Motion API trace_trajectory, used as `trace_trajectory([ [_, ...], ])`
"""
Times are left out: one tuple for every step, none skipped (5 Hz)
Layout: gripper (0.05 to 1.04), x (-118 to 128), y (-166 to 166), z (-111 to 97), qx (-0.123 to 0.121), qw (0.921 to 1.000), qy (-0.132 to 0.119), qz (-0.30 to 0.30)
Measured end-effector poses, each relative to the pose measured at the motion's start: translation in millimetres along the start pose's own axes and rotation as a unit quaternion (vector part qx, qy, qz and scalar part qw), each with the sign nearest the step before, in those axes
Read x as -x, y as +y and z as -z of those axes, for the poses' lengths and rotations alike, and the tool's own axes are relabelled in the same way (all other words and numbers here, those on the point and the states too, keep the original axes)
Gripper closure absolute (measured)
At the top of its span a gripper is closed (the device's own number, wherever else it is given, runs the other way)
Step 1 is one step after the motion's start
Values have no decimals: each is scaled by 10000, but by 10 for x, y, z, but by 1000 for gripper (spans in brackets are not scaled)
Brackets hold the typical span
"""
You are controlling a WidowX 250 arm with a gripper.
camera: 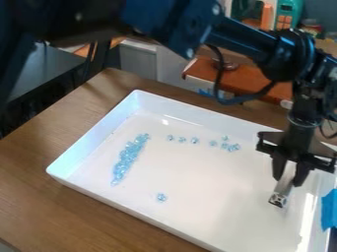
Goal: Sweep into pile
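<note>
Gripper pinching tool — blue beads in tray

— What does the arm look like?
— Black, with a bluish sheen on the thick, blocky link at the top of the frame.
— Any screws?
— Pale, round ones at that link's end. A black cable loops below the rounded joint, upper right.
— And the gripper?
— Black, with a wide crosspiece and tapering fingers.
</note>
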State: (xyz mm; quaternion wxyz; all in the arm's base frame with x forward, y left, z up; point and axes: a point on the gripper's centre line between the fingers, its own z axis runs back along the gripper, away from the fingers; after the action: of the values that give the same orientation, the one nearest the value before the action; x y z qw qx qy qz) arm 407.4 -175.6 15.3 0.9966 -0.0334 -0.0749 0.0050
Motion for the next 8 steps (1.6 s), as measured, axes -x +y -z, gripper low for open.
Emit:
trace_trajectory([
  [756, 18, -84, 44, -51, 10000, 19, 76],
  [756, -76, -133, -3, -22, 9999, -113, 49],
  [756, -77, -233, -46, -5, 9998, -166, 124],
  [756, -78, -281, -39, -4, 9998, -149, 130],
  [756, -136, -292, 31, -72, 9999, -133, 83],
  [756, -181, -319, 78, -113, 9998, -175, 39],
  [756, -186, -320, 84, -173, 9996, -208, 73],
  [756, -194, -280, 128, -223, 9993, -289, 56],
])
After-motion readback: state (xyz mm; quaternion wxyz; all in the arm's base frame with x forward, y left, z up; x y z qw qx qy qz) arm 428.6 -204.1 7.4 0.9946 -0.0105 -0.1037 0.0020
